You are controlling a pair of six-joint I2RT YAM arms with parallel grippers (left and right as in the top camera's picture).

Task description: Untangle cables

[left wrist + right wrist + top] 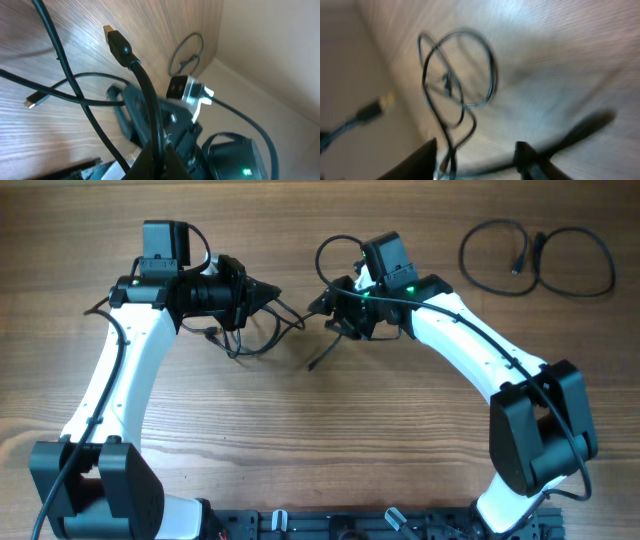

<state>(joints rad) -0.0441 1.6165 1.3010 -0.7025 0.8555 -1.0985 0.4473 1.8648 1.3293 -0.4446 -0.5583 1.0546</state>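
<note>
A tangle of thin black cables (243, 340) lies on the wooden table between my two grippers. My left gripper (272, 293) points right and is shut on a black cable (142, 85) that ends in a gold USB plug (111, 34); its jaws (159, 150) pinch the cord. Another thin cable with a small plug (31, 102) crosses under it. My right gripper (322, 305) faces the left one. Its fingers (476, 155) are open, with a cable strand running between them close to the left finger. Cable loops (455, 75) lie ahead of it; that view is blurred.
A separate black cable (535, 260) lies coiled in two loops at the back right of the table; it also shows far off in the left wrist view (187, 52). The right arm's white link (470, 340) crosses the right half.
</note>
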